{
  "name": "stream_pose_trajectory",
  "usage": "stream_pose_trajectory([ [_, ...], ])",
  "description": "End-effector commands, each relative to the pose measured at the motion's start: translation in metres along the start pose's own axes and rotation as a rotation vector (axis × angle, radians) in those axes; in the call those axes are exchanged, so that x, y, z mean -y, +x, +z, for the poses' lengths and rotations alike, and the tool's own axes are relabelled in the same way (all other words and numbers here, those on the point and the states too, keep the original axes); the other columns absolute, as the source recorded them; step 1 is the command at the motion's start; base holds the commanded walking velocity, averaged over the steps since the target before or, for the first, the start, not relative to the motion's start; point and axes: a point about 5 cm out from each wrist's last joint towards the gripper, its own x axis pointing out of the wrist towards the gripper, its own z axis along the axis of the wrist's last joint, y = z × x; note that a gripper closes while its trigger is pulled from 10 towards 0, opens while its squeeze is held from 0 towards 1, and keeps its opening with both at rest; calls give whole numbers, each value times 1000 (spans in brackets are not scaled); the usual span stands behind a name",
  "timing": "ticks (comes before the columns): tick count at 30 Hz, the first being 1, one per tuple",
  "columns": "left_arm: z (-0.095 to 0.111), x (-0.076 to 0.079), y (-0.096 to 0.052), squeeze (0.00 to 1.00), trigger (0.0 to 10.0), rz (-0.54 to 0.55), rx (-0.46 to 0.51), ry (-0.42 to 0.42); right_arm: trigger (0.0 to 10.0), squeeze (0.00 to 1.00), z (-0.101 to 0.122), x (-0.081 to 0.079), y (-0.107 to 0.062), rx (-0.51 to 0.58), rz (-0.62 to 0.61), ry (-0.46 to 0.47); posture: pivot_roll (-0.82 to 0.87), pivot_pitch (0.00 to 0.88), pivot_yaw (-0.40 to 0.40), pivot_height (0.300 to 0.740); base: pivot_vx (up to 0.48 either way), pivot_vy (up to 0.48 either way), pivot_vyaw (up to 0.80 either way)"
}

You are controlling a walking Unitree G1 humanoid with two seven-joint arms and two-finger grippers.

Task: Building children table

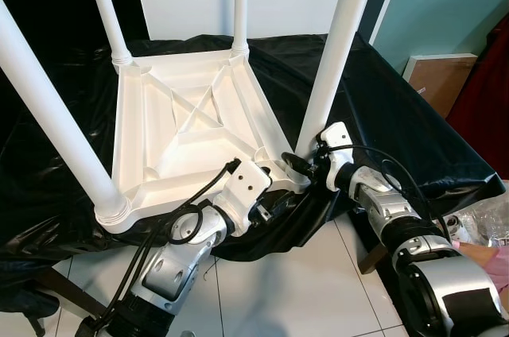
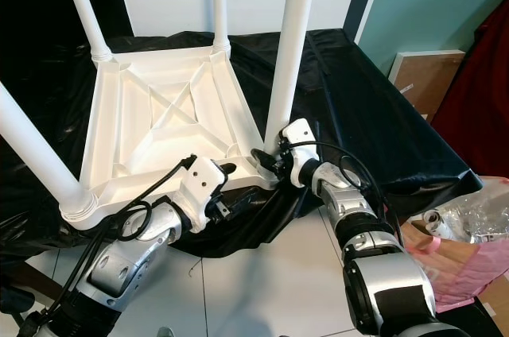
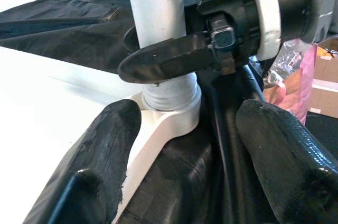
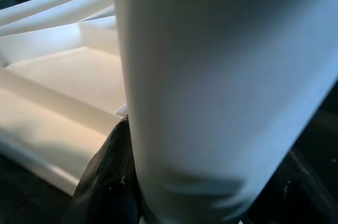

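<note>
Seating near-right leg [image 1: 334, 51] in corner socket of upturned table [image 1: 191, 126]. Right tool [image 1: 306, 164] clamped round leg base. Left tool [image 1: 266, 208] spread open, empty, just below corner. Advise keeping leg upright while twisting.

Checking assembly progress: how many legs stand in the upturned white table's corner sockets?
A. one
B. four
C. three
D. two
B: the upturned table has a leg at every corner, and the right end effector is closed around the near-right leg.
</note>
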Motion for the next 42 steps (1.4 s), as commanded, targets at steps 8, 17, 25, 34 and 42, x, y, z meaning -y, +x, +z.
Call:
stream_pose_trajectory([
  [8, -2, 6, 0, 0, 10000, -56, -4, -1, 10000, 0, -24, -3, -5, -89, -254, 81, 35, 16, -69, 740, 0, 0, 0],
  [17, -4, 9, 0, 0, 10000, -59, -5, -7, 10000, 0, -34, -23, -4, -90, -456, 164, 32, 16, -74, 740, 0, 0, 0],
  [25, -4, 10, 0, 0, 10000, -61, -4, -9, 10000, 0, -35, -38, -2, -97, -650, 209, 38, 8, -75, 740, 0, 0, 0],
  [34, -4, 9, 0, 0, 10000, -63, -7, -6, 10000, 0, -27, -46, 2, -66, -606, 197, 43, 6, -75, 740, 0, 0, 0],
  [42, -4, 10, 0, 0, 10000, -63, -7, -6, 10000, 1000, -19, -43, -1, -7, -584, 188, 44, 6, -74, 740, 0, 0, 0],
])
